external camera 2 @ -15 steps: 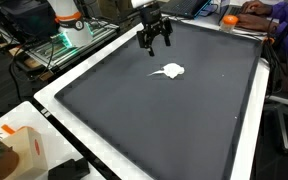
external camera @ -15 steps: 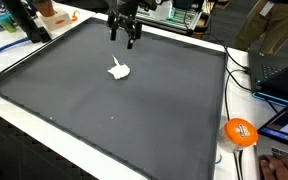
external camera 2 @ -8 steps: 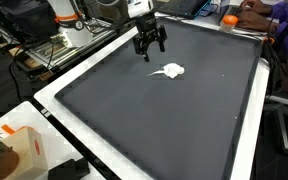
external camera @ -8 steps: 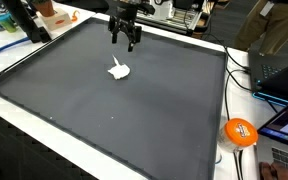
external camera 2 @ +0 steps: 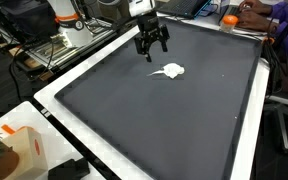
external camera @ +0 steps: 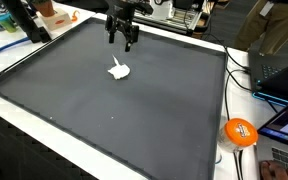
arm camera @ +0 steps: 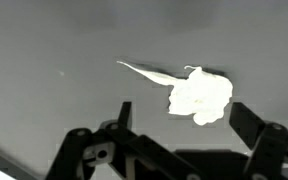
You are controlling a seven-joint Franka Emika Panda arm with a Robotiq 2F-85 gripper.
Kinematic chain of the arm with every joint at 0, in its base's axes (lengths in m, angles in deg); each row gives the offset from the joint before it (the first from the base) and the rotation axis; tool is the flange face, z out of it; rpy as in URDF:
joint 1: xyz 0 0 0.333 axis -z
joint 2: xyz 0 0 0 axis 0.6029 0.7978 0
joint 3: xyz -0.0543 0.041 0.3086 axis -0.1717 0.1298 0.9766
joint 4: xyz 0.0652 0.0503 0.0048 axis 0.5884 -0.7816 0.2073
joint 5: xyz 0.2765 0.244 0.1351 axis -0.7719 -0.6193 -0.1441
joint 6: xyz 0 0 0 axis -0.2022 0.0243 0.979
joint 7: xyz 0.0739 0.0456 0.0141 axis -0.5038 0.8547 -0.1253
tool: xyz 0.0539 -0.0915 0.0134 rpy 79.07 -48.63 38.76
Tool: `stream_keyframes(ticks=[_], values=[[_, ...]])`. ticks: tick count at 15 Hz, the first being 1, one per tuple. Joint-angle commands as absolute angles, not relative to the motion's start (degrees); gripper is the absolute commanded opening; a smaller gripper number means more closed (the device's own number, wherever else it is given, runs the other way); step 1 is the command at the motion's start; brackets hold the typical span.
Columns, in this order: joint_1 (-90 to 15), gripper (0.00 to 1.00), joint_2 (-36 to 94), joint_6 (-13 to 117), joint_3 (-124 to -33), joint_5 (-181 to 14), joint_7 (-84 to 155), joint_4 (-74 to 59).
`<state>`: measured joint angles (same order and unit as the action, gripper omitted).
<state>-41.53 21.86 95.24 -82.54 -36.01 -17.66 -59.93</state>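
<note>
A small crumpled white piece of tissue [external camera: 119, 70] [external camera 2: 168, 71] lies on the dark grey mat [external camera: 134, 110] [external camera 2: 164, 120]. In the wrist view it shows as a white blob with a thin tail [arm camera: 199, 95]. My gripper [external camera: 121, 42] [external camera 2: 150, 49] hangs above the mat, just beyond the tissue toward the far edge, not touching it. Its jaws stand open with nothing between them. In the wrist view the dark fingers [arm camera: 254, 125] frame the lower edge, the gripper [arm camera: 184, 125] sitting below the tissue.
A white border [external camera 2: 54, 88] rims the mat. An orange-lidded jar stands off the mat near cables and a laptop [external camera: 279, 70]. A cardboard box [external camera 2: 24, 150] stands near a corner. A person [external camera 2: 269, 20] sits at the far side.
The gripper has lowered and drawn slightly back from the tissue toward the mat's far edge. The tissue has not moved.
</note>
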Motion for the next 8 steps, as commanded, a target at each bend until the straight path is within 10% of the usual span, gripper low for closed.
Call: stream_keyframes(ticks=[1, 8], values=[[-41.6, 1.00, 23.4, 98.5, -84.0, -34.0, -18.5, -59.7], [-41.8, 1.00, 24.5, 102.7, -84.3, -34.7, -17.4, -60.2]])
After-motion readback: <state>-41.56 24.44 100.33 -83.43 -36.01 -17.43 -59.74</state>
